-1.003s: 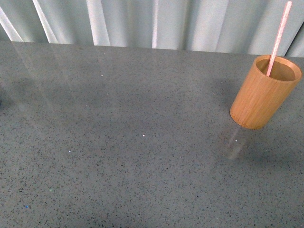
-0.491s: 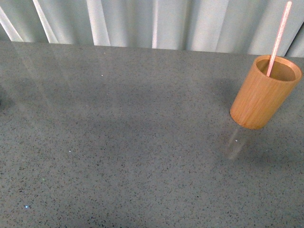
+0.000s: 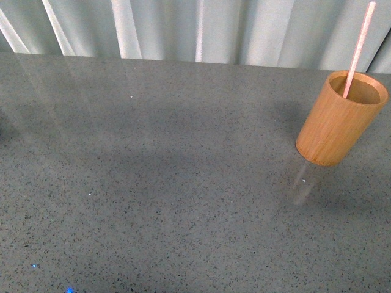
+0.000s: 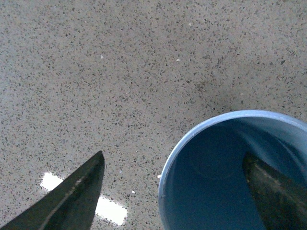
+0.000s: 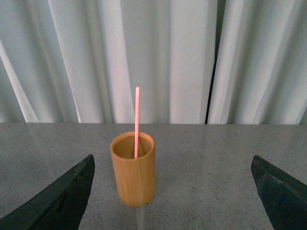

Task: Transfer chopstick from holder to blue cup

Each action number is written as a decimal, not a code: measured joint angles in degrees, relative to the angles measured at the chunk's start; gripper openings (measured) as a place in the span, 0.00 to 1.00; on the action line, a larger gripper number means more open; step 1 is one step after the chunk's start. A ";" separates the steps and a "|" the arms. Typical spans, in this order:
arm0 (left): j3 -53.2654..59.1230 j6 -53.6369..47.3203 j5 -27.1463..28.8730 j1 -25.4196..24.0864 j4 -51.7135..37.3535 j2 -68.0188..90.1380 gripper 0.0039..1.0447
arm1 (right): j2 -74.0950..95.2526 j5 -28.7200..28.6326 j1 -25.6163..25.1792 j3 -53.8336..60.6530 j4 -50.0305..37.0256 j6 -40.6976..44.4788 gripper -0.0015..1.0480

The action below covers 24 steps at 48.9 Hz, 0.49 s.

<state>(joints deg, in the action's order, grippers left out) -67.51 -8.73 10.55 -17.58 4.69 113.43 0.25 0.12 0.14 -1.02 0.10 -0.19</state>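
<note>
**Chopstick in holder, both pincers spread**

Chopstick (image 3: 359, 49) leans in holder (image 3: 333, 128), far right on bench (image 3: 153, 183). Right pincer (image 5: 172, 157) spread, facing holder, apart from it. Left pincer (image 4: 171, 154) spread across blue cup (image 4: 211, 191) rim, not pinching it.

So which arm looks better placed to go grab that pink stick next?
The right, I'd judge: its wrist view shows the chopstick standing in the holder straight ahead, between the open fingers of the right gripper. The left gripper straddles the rim of the blue cup.
</note>
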 joint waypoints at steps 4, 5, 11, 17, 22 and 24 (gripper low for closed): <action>-0.68 0.22 -0.28 0.26 1.46 0.68 0.71 | 0.00 0.00 0.00 -0.02 0.00 0.00 0.90; -1.09 0.50 -0.48 0.37 2.01 1.03 0.66 | 0.00 0.00 0.00 0.00 0.00 -0.02 0.90; -2.93 2.14 -1.44 0.90 4.26 2.54 0.43 | 0.00 0.00 0.00 0.00 0.00 0.00 0.90; -3.58 3.52 -2.03 1.73 5.55 3.04 0.21 | 0.00 -0.02 0.00 0.00 0.00 0.00 0.90; -3.61 3.96 -2.99 2.54 6.29 2.91 0.03 | 0.00 0.00 0.00 -0.02 0.00 -0.02 0.90; -3.61 4.22 -3.37 2.78 6.38 2.75 0.03 | 0.00 0.00 0.00 0.00 0.00 -0.02 0.90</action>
<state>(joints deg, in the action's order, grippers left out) -71.11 -4.51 7.18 -14.81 11.07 116.18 0.25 0.12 0.14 -1.02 0.10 -0.21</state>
